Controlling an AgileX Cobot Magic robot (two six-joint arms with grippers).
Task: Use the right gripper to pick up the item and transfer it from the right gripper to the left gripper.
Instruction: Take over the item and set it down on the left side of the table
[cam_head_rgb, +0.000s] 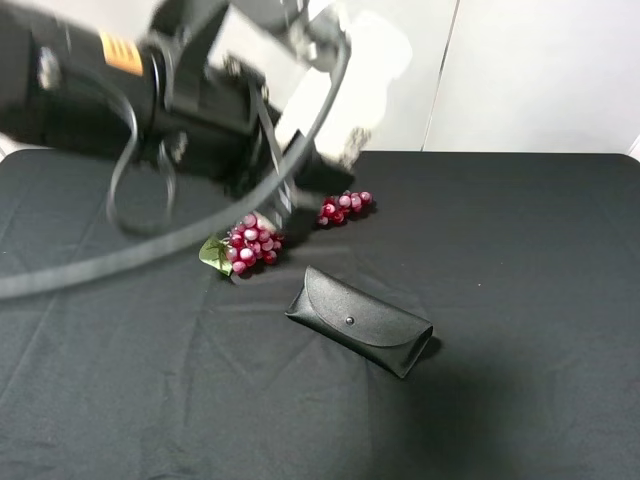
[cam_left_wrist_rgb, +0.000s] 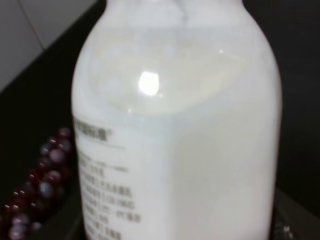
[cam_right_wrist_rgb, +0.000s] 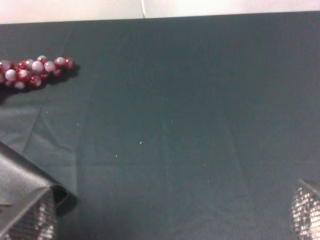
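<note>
Exterior high view: left arm (cam_head_rgb: 90, 90) motion-blurred, raised over the rear left of the black-clothed tabletop (cam_head_rgb: 520, 300). Orange-yellow sticker (cam_head_rgb: 122, 52) on the arm body; grey cable (cam_head_rgb: 130, 255) loops below it. Left end effector (cam_head_rgb: 310, 170) is a dark smear above the grapes; no detail can be read there.

Left wrist view: white plastic bottle (cam_left_wrist_rgb: 175, 140) fills almost the whole frame, very close to the lens. Printed label text on one side, glare spot on the shoulder. It is clear of the tabletop, with grapes out of focus behind it. The right side is empty, so the left end effector carries the bottle. Its fingers are outside the frame, so the opening width cannot be read.

Right wrist view: right end effector (cam_right_wrist_rgb: 165, 220) spread wide, nothing between. Only the textured fingertips (cam_right_wrist_rgb: 306, 210) show at the frame corners, over bare cloth.

On the tabletop:
- grape bunch with green leaf (cam_head_rgb: 250, 245), left of centre
- far end of the same grape bunch (cam_head_rgb: 345, 207), further back
- black glasses case (cam_head_rgb: 360, 320), closed, in front of the bunch and apart from it
</note>
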